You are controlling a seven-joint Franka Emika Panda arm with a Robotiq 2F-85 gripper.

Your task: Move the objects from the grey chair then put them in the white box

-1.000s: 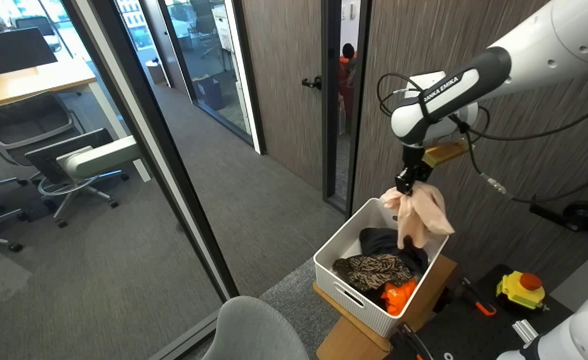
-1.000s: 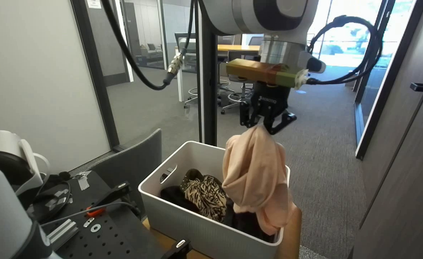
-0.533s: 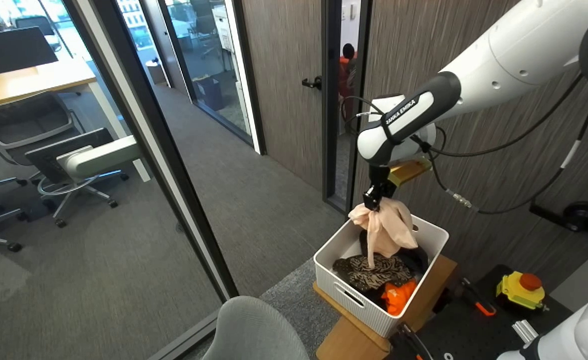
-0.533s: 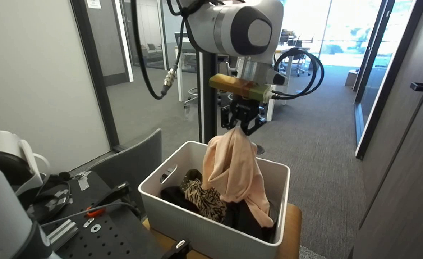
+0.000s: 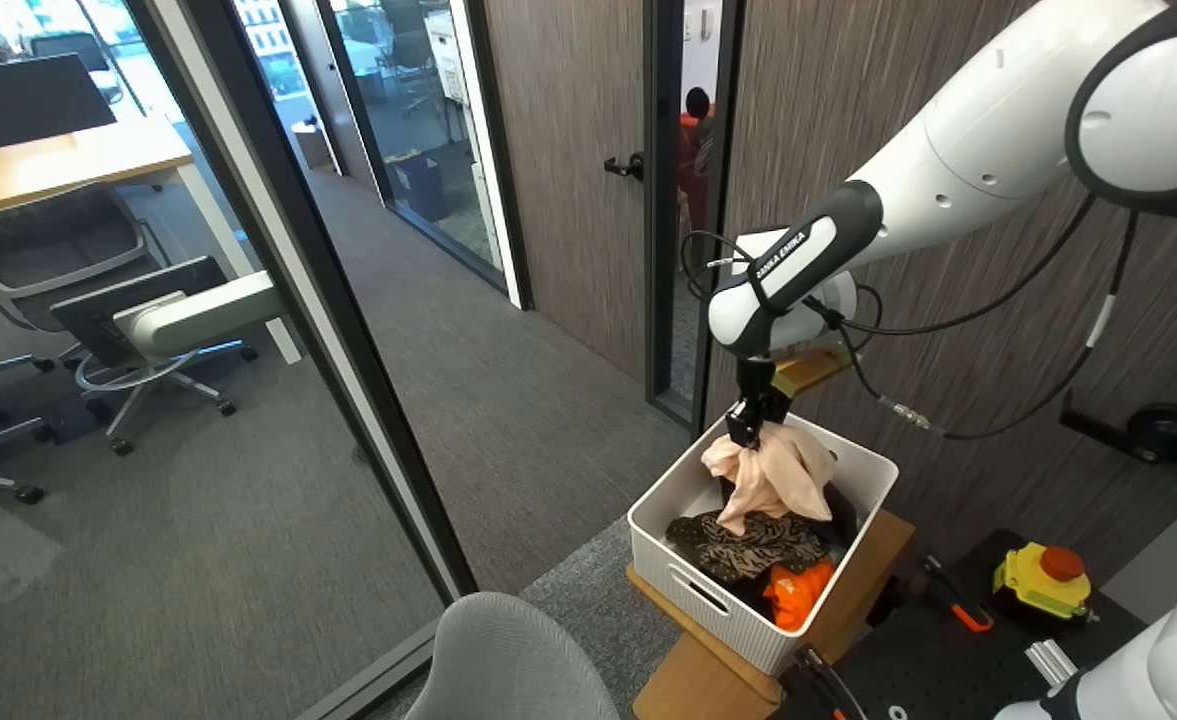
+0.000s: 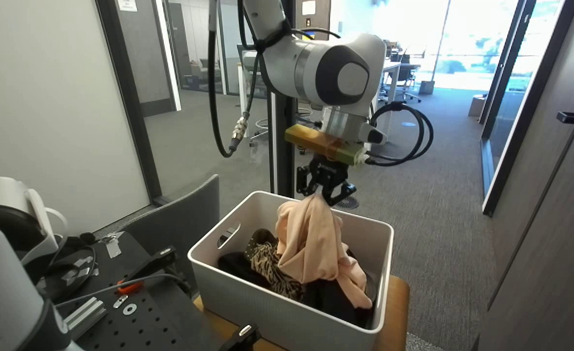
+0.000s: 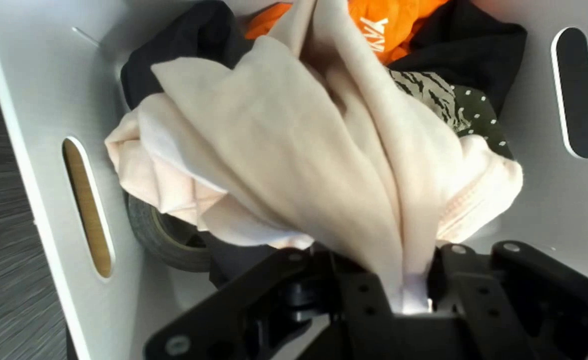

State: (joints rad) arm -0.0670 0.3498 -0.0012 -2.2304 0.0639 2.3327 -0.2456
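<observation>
My gripper (image 6: 320, 197) is shut on a pale pink cloth (image 6: 311, 239) and holds it by its top inside the white box (image 6: 267, 312). The cloth hangs bunched, its lower folds on or close to the clothes below. In the wrist view, the pink cloth (image 7: 298, 135) runs up between the fingers (image 7: 406, 285). The box also holds a patterned cloth (image 5: 748, 545), an orange cloth (image 5: 798, 595) and black cloth (image 7: 189, 50). A dark tape roll (image 7: 174, 250) lies partly under the pink cloth. The grey chair (image 5: 513, 660) shows only its back; its seat is hidden.
The box stands on a wooden stand (image 6: 398, 302). A black perforated plate (image 6: 145, 321) with tools and the robot's base is beside it. A yellow emergency stop (image 5: 1043, 580) sits on that plate. A dark wood wall and a glass partition stand close by.
The gripper carried the pink cloth from the box's edge over its middle, then lowered it. The cloth's bottom now folds among the clothes. The box has not moved.
</observation>
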